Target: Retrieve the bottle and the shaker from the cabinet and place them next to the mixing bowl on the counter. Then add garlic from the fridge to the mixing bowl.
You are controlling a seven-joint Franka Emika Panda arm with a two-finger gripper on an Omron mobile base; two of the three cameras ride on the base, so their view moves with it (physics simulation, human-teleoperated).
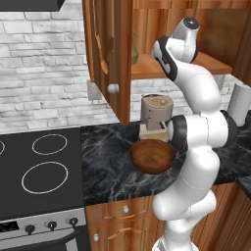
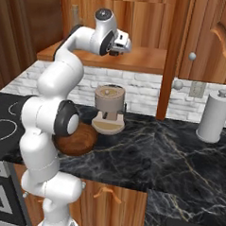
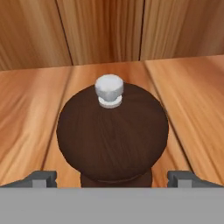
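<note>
Inside the wooden cabinet point(image 2: 137, 59), the dark shaker point(image 3: 112, 133) with its silver knob stands on the shelf, bare board on both sides, back wall behind; the gripper point(image 3: 112, 178) has its fingers wide apart, flanking the shaker's base; the mixing bowl point(image 1: 152, 156) sits on the counter point(image 2: 179, 147) below.

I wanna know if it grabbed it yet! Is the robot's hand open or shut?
Gripper: open, holding nothing; its fingertips stand either side of the dark brown wooden shaker with the silver knob.
</note>
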